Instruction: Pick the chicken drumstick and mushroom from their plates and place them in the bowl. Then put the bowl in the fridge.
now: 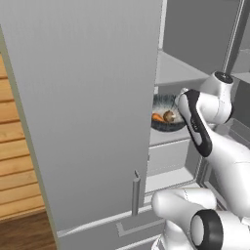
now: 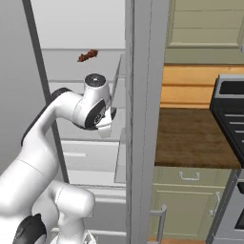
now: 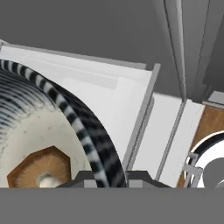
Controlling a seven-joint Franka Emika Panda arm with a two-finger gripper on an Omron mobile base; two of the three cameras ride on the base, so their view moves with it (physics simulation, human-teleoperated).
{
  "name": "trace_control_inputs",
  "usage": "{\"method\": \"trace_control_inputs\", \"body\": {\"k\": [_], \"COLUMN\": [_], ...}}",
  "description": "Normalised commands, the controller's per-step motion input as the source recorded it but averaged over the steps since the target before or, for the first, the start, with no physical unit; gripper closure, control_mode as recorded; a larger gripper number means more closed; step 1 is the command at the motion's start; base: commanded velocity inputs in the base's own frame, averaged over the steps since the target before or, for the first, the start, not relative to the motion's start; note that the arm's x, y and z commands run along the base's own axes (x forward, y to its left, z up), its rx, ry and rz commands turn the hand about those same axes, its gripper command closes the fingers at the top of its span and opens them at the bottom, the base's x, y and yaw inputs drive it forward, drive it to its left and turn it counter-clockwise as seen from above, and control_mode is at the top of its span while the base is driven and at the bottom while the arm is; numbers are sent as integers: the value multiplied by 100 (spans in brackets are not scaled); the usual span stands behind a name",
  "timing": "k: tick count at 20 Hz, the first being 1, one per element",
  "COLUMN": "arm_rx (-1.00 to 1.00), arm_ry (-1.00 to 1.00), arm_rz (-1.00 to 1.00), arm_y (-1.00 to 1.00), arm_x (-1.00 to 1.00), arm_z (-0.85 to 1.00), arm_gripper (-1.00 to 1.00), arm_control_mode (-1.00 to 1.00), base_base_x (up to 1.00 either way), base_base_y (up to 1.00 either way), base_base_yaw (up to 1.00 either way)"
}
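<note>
Inside fridge [image 1: 97,97]: one bowl [image 1: 163,128], one drumstick [image 1: 157,117], one mushroom [image 1: 169,116].

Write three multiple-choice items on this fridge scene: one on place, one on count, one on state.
1. Where is the dark blue-grey speckled bowl?
A. on a pale fridge shelf
B. on the wooden floor
C. on the stove

2. How many food pieces lie in the bowl?
A. none
B. two
C. five

3. How do the arm's jaws stand?
A. wide open, away from the bowl
B. shut on the bowl's rim
C. shut on the door handle

Answers: 1 A, it sits inside the fridge; 2 B, orange-brown drumstick and tan mushroom; 3 B, the fingertips flank the rim.
</note>
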Motion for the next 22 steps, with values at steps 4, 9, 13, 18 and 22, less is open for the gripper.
{"method": "trace_control_inputs", "body": {"k": [4,9,13,18,22], "arm_rx": [0,0,0,0,0], "arm_ry": [-5,0,0,-3,-11], "arm_rz": [1,0,0,0,0], "arm_y": [0,0,0,6,0], "arm_x": [74,56,50,23,-2], "arm_z": [-63,-32,-43,-17,1], "arm_gripper": [100,100,100,-100,-100], "arm_control_mode": [-100,-100,-100,-100,-100], "base_base_x": [0,0,0,0,0], "base_base_y": [0,0,0,0,0], "base_base_yaw": [0,0,0,0,0]}}
